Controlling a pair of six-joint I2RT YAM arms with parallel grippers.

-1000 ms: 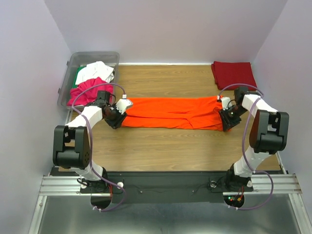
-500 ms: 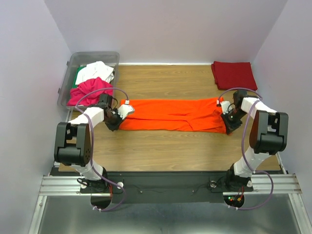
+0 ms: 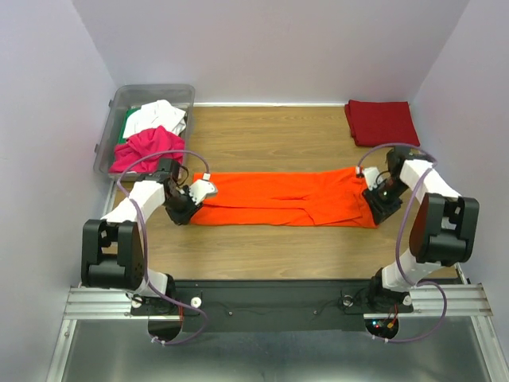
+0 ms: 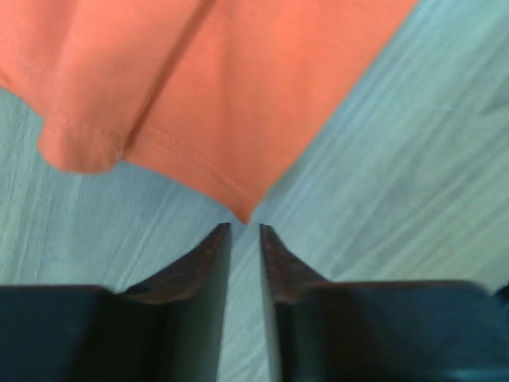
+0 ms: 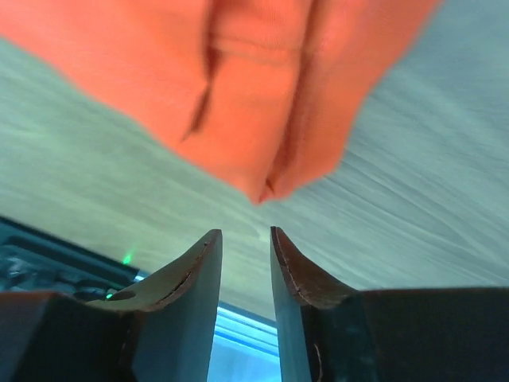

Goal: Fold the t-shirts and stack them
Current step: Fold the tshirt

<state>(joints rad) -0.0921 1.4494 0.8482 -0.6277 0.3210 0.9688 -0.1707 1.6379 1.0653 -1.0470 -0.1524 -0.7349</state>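
Note:
A bright orange t-shirt (image 3: 282, 199) lies across the table as a long folded band. My left gripper (image 3: 188, 213) sits at the band's near-left corner. In the left wrist view it (image 4: 244, 231) is open by a narrow gap, empty, with the orange t-shirt's corner (image 4: 238, 203) just past the tips. My right gripper (image 3: 378, 213) is at the near-right corner. In the right wrist view it (image 5: 245, 232) is open and empty, with the folded cloth end (image 5: 270, 159) just ahead of it. A folded dark red t-shirt (image 3: 380, 122) lies at the back right.
A clear plastic bin (image 3: 106, 143) stands at the back left, holding a magenta shirt (image 3: 147, 147), a white one (image 3: 155, 118) and a green one (image 3: 127, 127). Walls close in on the left, right and back. The dark mounting rail (image 3: 262, 294) runs along the near edge.
Both grippers closed on the orange shirt's ends, drew it toward the near edge, then let go. The band now lies nearer, and both pairs of jaws stand apart behind its corners.

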